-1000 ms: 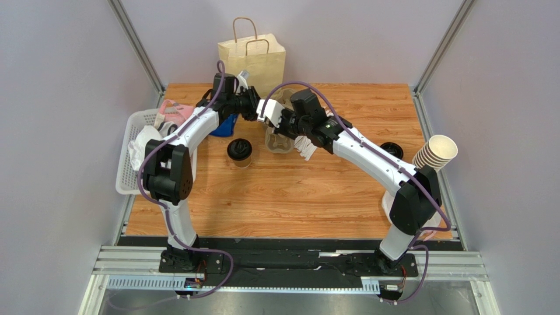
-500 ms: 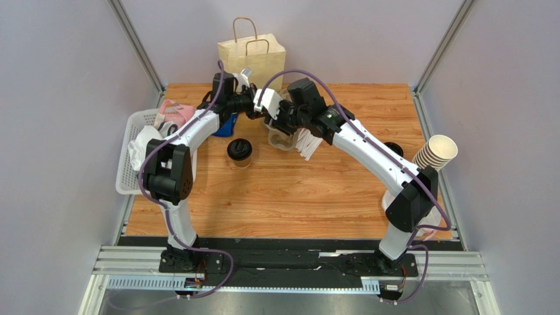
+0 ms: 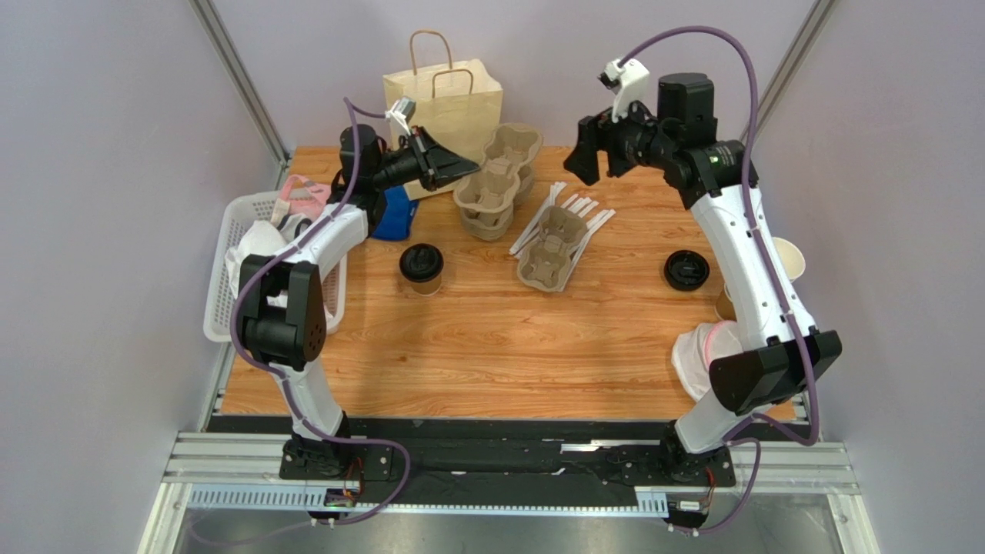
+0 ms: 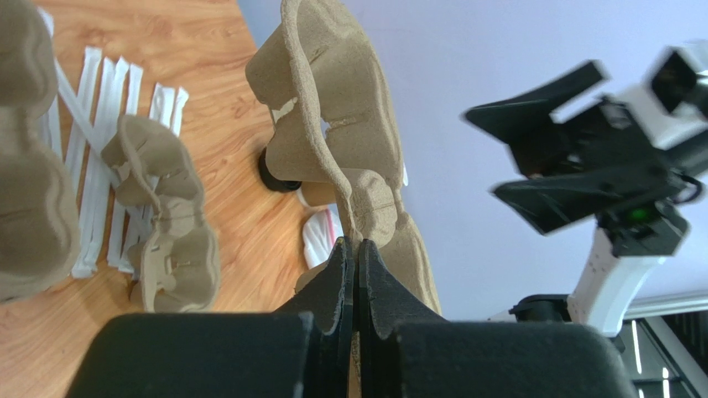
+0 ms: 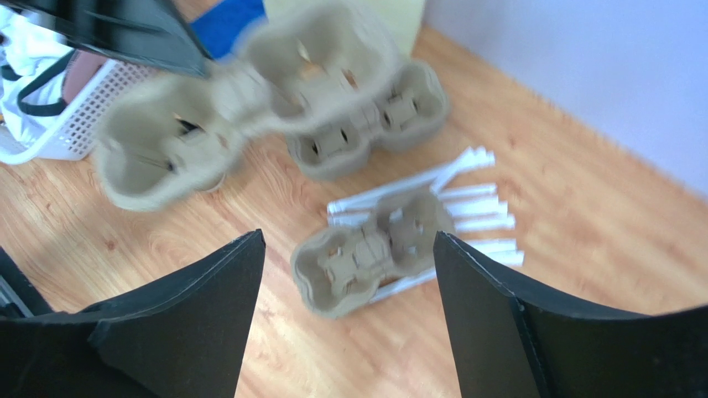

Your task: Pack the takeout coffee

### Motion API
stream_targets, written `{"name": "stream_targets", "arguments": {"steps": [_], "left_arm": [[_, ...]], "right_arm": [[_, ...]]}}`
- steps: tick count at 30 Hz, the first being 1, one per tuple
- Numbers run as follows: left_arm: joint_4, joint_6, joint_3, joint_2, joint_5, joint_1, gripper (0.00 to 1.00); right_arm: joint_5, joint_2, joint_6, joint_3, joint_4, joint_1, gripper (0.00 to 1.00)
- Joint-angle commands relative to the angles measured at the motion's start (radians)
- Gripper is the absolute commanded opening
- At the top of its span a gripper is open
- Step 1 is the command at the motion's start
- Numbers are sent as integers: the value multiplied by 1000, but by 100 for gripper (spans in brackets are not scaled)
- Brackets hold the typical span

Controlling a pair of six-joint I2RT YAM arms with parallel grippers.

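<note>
Plainly the takeout coffee [image 3: 421,267], upright on the table [image 3: 520,335] left of centre, is probably light and crushable, so grip its paper wall below the lid, while the left gripper [image 4: 356,257] pinches a pulp carrier [image 4: 332,108] and the right gripper [image 5: 346,239] gapes empty.
</note>
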Motion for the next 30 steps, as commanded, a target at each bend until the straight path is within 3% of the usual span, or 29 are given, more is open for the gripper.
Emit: {"name": "stream_targets", "arguments": {"steps": [1, 5, 9, 12, 19, 24, 30], "left_arm": [[115, -11, -4, -80, 24, 4, 0], [29, 125, 13, -108, -10, -5, 0], [-161, 344, 35, -116, -117, -10, 0], [-275, 455, 116, -67, -102, -10, 0], [-217, 458, 114, -19, -106, -10, 0], [-189, 443, 136, 24, -106, -10, 0], [-149, 418, 145, 52, -113, -10, 0]], "right_arm": [[-43, 0, 125, -104, -18, -43, 78], [-153, 39, 232, -79, -6, -60, 77], [-233, 116, 416, -64, 79, -62, 77], [-282, 174, 493, -39, 126, -63, 76], [-363, 273, 738, -38, 301, -51, 71], [-397, 325, 829, -53, 421, -37, 70], [-382, 388, 859, -41, 445, -14, 67]]}}
